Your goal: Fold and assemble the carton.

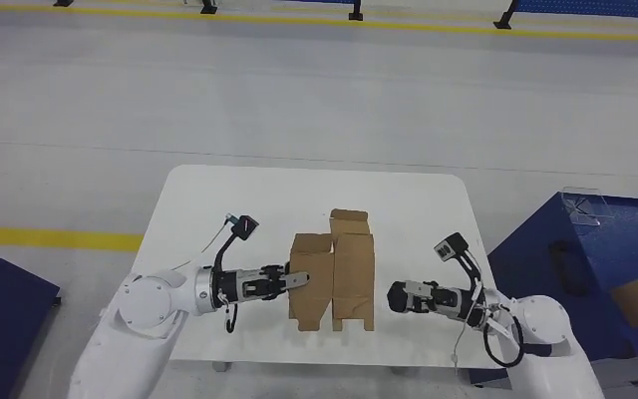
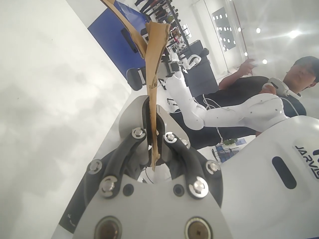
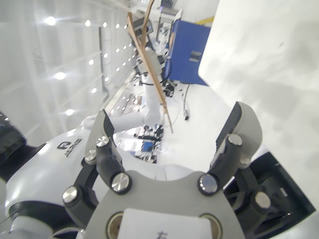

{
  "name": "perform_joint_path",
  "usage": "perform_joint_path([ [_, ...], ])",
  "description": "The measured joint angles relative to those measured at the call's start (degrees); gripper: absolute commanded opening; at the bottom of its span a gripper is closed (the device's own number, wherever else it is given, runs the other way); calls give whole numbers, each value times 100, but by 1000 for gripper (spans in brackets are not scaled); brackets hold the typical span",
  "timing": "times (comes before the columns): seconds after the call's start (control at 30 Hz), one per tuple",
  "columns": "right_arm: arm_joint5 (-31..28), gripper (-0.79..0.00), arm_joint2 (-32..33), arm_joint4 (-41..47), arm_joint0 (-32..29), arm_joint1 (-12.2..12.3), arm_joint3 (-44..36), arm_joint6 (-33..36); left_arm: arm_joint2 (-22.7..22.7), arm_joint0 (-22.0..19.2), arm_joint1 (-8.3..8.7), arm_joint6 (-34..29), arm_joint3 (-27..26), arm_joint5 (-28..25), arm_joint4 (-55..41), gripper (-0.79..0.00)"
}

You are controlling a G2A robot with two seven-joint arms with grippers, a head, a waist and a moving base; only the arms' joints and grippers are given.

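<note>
From above, the flattened brown carton is over the near middle of the white table, with one flap sticking out on its far side. The left hand grips the carton's left edge, which looks meant to steady the sheet for folding. The right hand hovers just beside the right edge, not touching it. At the left wrist, the left hand's two fingers are pressed together on the cardboard's rim, pinching it edge-on. The carton appears held off the table rather than lying on it, and its layers split apart farther out. At the right wrist, the hand is spread wide with nothing between its fingers. The carton's thin edge lines up with the gap just ahead, a sensible placing for closing on the free side.
</note>
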Motion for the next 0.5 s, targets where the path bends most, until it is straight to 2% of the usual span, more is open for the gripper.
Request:
perform_joint_path([
  [0.1, -213, 0, -399, 126, 135, -40, 168, -77, 99, -11, -1, -9, 30, 67, -153, -785],
  [0.13, -291, -308, -500, 127, 160, -52, 192, -180, 149, -12, -3, -28, 36, 122, -252, -785],
  [0.17, -336, -489, -563, 99, 165, -61, 201, -307, 189, -16, -5, -52, 46, 184, -339, -785],
  [0.2, -375, -708, -623, 47, 162, -70, 191, -459, 228, -27, -7, -76, 60, 258, -410, -785],
  [0.23, -448, -785, -693, -36, 144, -81, 146, -665, 279, -50, -9, -99, 81, 348, -476, -785],
  [0.33, -658, -785, -778, -159, 21, -95, -7, -1106, 385, -115, -13, -102, 141, 444, -522, -785],
  [0.5, -737, -785, -704, -233, -220, -69, -296, -1339, 458, -174, -7, -107, 225, 548, -613, -785],
])
